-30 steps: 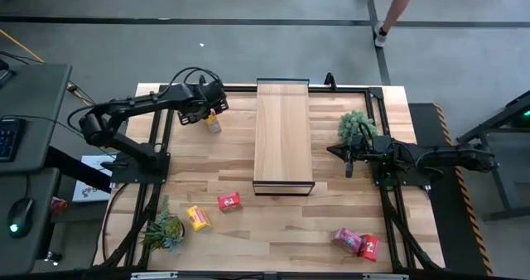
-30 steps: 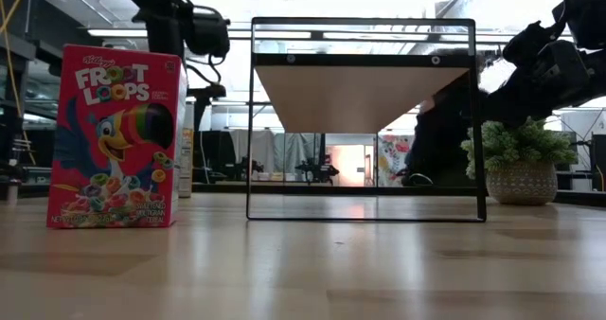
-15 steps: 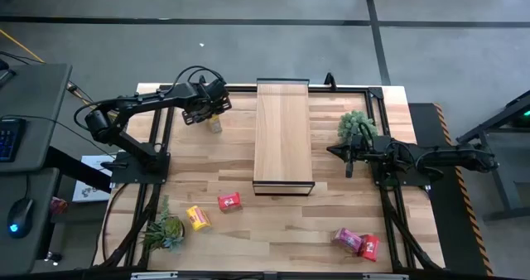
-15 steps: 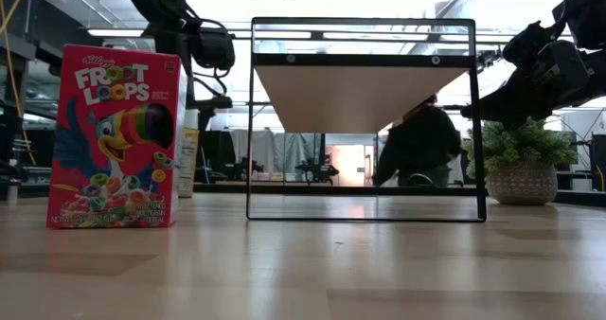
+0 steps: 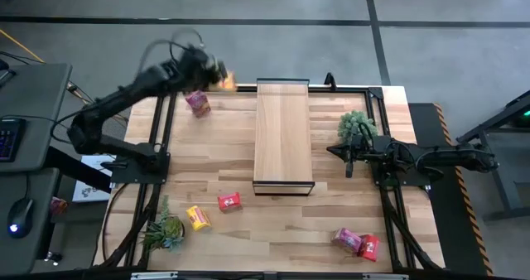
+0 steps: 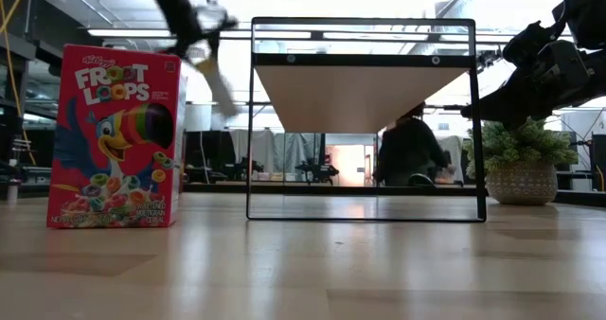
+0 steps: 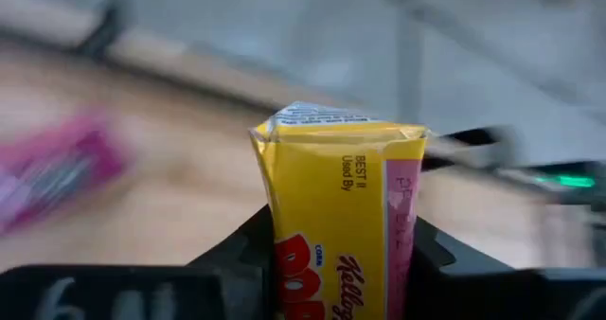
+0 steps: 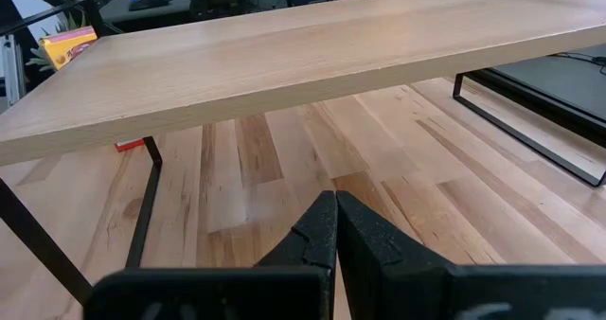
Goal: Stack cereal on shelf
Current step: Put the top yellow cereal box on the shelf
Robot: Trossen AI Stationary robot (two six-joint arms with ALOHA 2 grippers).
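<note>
Cereal was what I had in the left gripper [image 7: 341, 263]: a yellow box [image 7: 339, 216] sat clamped between its two dark fingers [image 7: 248, 249], upright in the left wrist view, with the top flap clear above them. From above, that gripper hung over the far left corner of the table [image 5: 389, 114], just off the far end of the shelf [image 5: 283, 135], the box a small yellow blur at its tip. A pink box [image 5: 197, 103] lay on the table close beneath the arm.

My worry was the grip. The fingers held only the lower part of the box, so I judged a quick swing could let the thin cardboard twist or slide out before it reached the shelf top. Coming in low could also knock the box against the dark frame edge.

Farther out, a red box [image 5: 228, 201] and a second yellow box [image 5: 197, 219] lay near the front, beside a potted plant [image 5: 164, 229]. Another pink box [image 5: 345, 238] and red box [image 5: 368, 247] sat touching at the front right. The right gripper [image 8: 335, 227] waited beside the shelf with its fingers pressed together.

Motion smeared the left arm in the high and low views, so I could not read the box's exact tilt. The shelf top looked bare.
</note>
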